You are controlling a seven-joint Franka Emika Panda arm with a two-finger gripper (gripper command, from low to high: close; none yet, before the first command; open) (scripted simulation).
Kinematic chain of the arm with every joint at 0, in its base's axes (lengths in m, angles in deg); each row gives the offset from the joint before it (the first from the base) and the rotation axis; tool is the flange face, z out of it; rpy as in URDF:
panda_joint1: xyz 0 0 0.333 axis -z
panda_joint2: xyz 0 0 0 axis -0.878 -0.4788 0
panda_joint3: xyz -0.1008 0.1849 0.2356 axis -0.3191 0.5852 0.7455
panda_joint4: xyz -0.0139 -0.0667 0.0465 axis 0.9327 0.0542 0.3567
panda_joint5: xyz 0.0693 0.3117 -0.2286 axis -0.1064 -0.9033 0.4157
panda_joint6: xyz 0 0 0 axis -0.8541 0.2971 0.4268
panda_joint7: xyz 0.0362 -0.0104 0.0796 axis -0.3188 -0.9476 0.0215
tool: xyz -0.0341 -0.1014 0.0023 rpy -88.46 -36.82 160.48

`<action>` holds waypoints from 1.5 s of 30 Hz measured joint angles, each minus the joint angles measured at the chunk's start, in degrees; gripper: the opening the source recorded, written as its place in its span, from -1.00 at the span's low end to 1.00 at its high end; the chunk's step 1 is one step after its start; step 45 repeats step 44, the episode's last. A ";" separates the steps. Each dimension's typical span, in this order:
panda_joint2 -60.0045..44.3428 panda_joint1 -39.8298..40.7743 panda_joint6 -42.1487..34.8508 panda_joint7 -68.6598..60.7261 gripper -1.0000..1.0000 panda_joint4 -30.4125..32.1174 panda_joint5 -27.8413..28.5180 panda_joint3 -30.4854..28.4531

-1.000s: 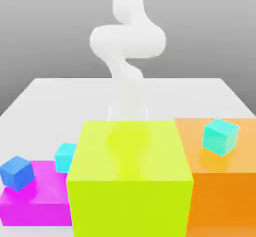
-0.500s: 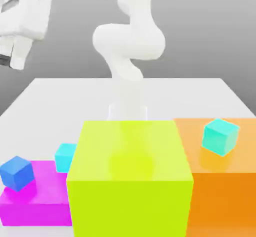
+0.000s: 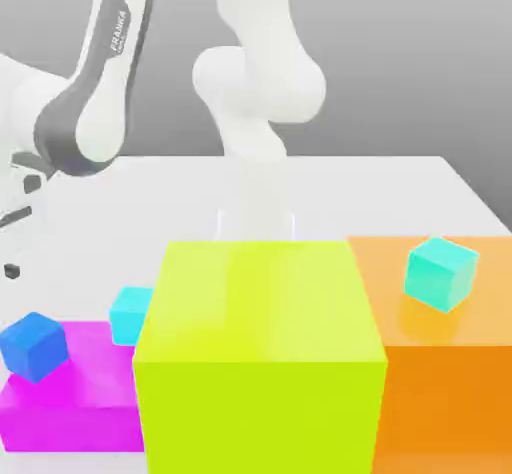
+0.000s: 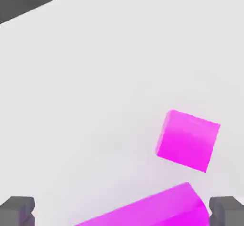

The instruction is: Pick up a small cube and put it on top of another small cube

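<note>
The fingers [image 4: 18, 211] stand spread as wide as they go, one at each side of the hand view, with nothing between them. Below them lies bare white table [image 4: 95, 77], and on it a small magenta cube [image 4: 188, 140] and the edge of a low magenta block [image 4: 147, 214]. The small magenta cube stands apart from the block, and the fingers touch neither.

In the exterior view the white robot arm [image 3: 100, 92] now leans into the upper left of the frame, its hand at the left edge. It sits above and just behind the low magenta block. A second ago the arm stood upright behind the large lime-green block [image 3: 260, 352], with no hand in frame. Half a second ago the hand appeared high in the upper left corner. It has since come down.

The cubes have not moved:
- The small blue cube [image 3: 33, 345] rests on the low magenta block at lower left.
- One small cyan cube [image 3: 130, 312] sits at that block's rear, against the lime-green block.
- A second small cyan cube [image 3: 441, 272] sits on the orange block [image 3: 440, 382] at right.

Assessment: this is the approach phase, with the swing aimed at the left-hand group. No cube has been grasped and the stack has not begun. Which cube is the target cannot yet be told.
</note>
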 joint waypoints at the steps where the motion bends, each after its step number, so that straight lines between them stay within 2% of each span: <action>1: -1.63 0.69 0.75 1.08 0.00 0.40 -1.71 -0.30; 6: -11.56 2.76 8.03 0.81 0.00 -0.88 -5.62 1.08; 7: -13.58 3.10 9.61 0.62 -1.00 -1.28 -5.88 1.47; 15: -12.73 3.10 9.06 0.77 -1.00 -1.09 -5.76 1.42; 19: -5.09 2.04 3.03 2.05 -1.00 0.52 -3.99 0.02; 21: -1.09 0.49 0.29 3.15 -1.00 1.84 -1.27 -0.07; 26: 9.02 -4.36 -6.32 3.41 -1.00 5.55 3.27 2.44; 31: 19.29 -8.79 -12.71 -0.13 -1.00 9.40 2.65 4.27; 35: 27.57 -13.32 -17.68 -4.72 -1.00 12.51 -0.24 5.81; 37: 28.18 -14.82 -16.90 -6.03 -1.00 13.82 -1.10 6.06; 41: 21.65 -15.17 -8.28 -6.37 -1.00 15.91 -1.27 6.28; 42: 20.59 -15.19 -6.94 -6.40 1.00 16.19 -1.29 6.29; 45: 20.59 -15.19 -6.94 -6.40 1.00 16.19 -1.29 6.29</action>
